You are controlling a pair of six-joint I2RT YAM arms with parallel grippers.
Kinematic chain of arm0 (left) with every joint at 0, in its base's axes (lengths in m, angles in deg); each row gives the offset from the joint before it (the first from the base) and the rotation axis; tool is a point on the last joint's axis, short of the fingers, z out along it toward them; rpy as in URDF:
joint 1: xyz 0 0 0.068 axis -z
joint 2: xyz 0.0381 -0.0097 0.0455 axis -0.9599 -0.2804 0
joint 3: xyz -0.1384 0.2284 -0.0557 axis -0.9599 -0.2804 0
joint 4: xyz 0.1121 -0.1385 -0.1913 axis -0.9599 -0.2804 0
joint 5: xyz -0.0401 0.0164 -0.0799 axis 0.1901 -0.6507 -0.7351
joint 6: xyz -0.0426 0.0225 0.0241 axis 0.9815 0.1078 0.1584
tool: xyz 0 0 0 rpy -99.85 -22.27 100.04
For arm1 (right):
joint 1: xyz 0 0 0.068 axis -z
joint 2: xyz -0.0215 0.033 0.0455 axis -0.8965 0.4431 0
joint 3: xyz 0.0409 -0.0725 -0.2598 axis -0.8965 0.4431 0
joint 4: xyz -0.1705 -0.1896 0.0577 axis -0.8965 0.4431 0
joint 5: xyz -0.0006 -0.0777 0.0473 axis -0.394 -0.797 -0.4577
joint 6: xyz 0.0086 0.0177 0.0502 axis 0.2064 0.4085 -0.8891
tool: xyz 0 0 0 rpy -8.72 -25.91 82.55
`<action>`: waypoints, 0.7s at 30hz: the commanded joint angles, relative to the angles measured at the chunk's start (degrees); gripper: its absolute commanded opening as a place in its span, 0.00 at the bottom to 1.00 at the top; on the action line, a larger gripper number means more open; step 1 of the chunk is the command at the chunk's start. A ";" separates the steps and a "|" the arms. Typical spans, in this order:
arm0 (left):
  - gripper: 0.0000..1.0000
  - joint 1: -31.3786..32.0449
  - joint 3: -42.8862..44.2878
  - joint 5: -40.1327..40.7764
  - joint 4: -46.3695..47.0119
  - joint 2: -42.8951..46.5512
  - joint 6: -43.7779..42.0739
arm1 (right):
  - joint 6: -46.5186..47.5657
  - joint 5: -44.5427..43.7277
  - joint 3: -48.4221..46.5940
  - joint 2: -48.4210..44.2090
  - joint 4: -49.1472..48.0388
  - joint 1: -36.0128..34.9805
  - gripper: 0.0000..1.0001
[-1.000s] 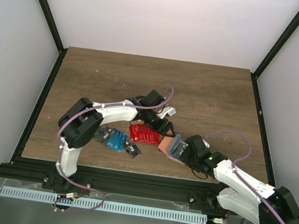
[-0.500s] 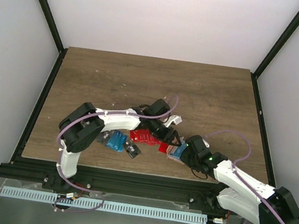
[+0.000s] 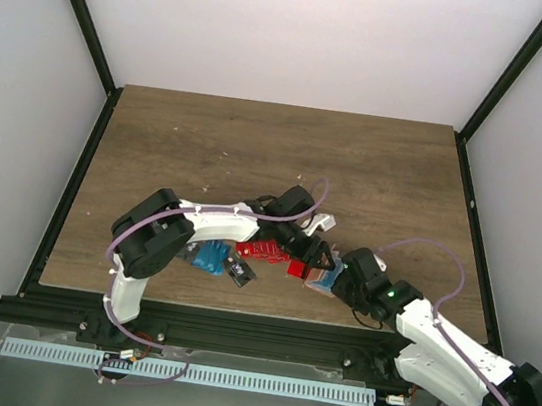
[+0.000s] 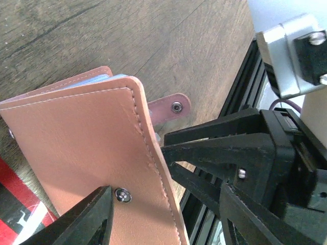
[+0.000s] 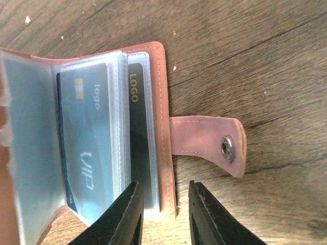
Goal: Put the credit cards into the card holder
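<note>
The tan-pink card holder [image 3: 322,279] lies open near the table's front edge. Its clear sleeves hold a blue card [image 5: 84,138] and a dark card [image 5: 135,127]. My right gripper [image 3: 334,276] is slightly open at the holder's lower cover edge [image 5: 164,102], its jaws [image 5: 162,186] narrowly apart around it. My left gripper [image 3: 312,252] is open, and its wide jaws [image 4: 164,191] straddle the raised cover [image 4: 87,138] without pinching it. Loose red cards [image 3: 262,251], a blue card [image 3: 210,256] and a dark card [image 3: 240,272] lie to the left. One red card [image 3: 296,267] touches the holder.
The holder's snap strap [image 5: 209,138] lies flat on the wood. The black frame rail [image 3: 236,311] runs along the table's near edge, close in front of the holder [image 4: 250,66]. The two grippers are almost touching.
My left gripper has moved right and forward onto the holder. A red card has been uncovered at the holder's side. My right gripper and the holder have slid slightly right.
</note>
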State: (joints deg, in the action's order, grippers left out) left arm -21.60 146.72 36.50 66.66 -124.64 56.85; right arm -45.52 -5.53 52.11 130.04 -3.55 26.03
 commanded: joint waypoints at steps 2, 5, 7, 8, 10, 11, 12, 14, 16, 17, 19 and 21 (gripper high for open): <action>0.57 1.06 1.24 0.26 1.77 -2.22 0.87 | -0.96 -2.83 -3.45 -3.51 5.26 0.32 0.31; 0.56 1.91 1.80 0.09 2.27 -3.06 1.24 | -1.72 -4.46 -4.56 -5.05 7.55 0.32 0.37; 0.56 2.35 2.37 0.21 2.45 -3.51 1.45 | -1.96 -5.26 -5.30 -5.70 8.61 0.32 0.40; 0.56 2.57 2.55 0.32 2.55 -3.78 1.59 | -1.94 -5.59 -5.71 -6.02 9.06 0.32 0.41; 0.56 2.93 3.09 0.37 2.63 -4.36 1.65 | -1.85 -5.85 -6.30 -6.53 9.35 0.32 0.43; 0.56 2.99 3.29 0.52 2.77 -4.67 1.69 | -1.88 -5.90 -6.37 -6.75 9.39 0.32 0.43; 0.56 3.10 3.41 0.66 2.86 -4.97 1.80 | -1.91 -5.99 -6.55 -6.90 9.47 0.32 0.43; 0.53 3.15 3.38 1.23 3.26 -5.57 2.07 | -1.95 -6.10 -6.65 -6.93 9.40 0.32 0.43; 0.46 3.38 3.33 2.25 3.35 -6.06 2.08 | -1.98 -6.25 -6.50 -6.94 9.03 0.32 0.43; 0.38 3.41 3.26 2.68 3.31 -6.22 2.02 | -2.19 -6.42 -6.45 -6.73 9.04 0.32 0.43; 0.23 3.53 3.25 3.19 2.91 -6.65 1.92 | -3.09 -7.11 -6.31 -6.21 9.48 0.32 0.42; 0.13 3.75 3.12 3.71 2.28 -6.89 1.68 | -5.13 -8.35 -6.07 -5.86 10.35 0.32 0.41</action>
State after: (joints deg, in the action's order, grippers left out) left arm -18.58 149.08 38.76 69.02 -130.26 58.73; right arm -47.35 -10.12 47.76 123.84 5.00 26.05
